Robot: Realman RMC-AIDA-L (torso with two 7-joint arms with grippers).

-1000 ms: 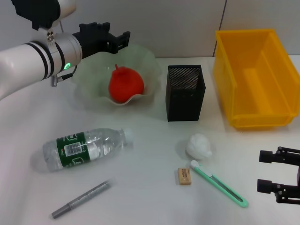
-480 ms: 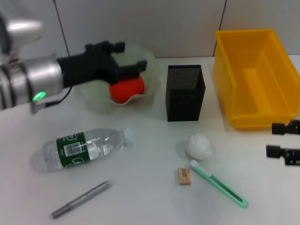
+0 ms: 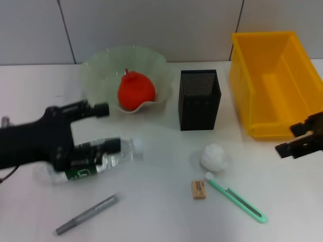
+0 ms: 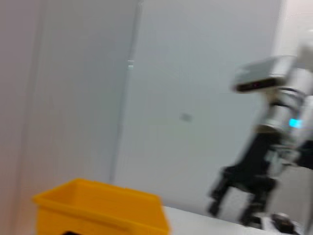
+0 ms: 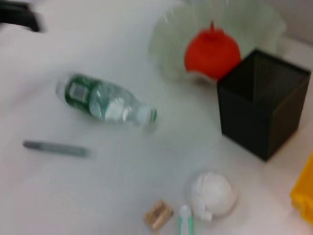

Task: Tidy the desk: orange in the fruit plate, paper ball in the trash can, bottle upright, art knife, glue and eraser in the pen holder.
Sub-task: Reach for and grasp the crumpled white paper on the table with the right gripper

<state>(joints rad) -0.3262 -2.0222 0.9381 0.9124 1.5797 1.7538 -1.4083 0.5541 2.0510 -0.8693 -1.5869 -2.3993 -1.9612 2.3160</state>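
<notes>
Left gripper [image 3: 103, 128], fingers spread, empty, high above lying bottle [image 3: 96, 157]; right gripper [image 3: 303, 138], grip unclear, right of bottle.

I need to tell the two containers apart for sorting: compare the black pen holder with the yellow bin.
The pen holder is black mesh, while the yellow bin has solid plastic walls. The pen holder is narrow and tall for its width; the bin is much wider and longer. The pen holder stands mid-desk beside the fruit plate; the bin sits at the desk's right edge. Both are upright and open-topped.
</notes>
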